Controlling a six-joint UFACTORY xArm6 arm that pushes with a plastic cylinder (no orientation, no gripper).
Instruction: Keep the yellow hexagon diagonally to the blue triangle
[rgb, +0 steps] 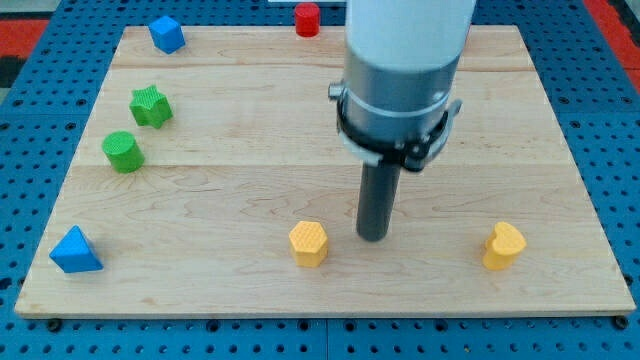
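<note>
The yellow hexagon (308, 242) sits near the view's bottom, at the middle of the wooden board (230, 190). The blue triangle (75, 251) lies at the view's bottom left corner of the board, far left of the hexagon and about level with it. My tip (373, 237) rests on the board just to the right of the yellow hexagon, a small gap apart from it. The arm's grey and white body hangs over the board's upper middle.
A second yellow block (504, 246), heart-like, sits at the bottom right. A green star (150, 106) and a green cylinder (123, 151) stand at the left. A blue block (167, 34) is at the top left, a red cylinder (307, 19) at the top edge.
</note>
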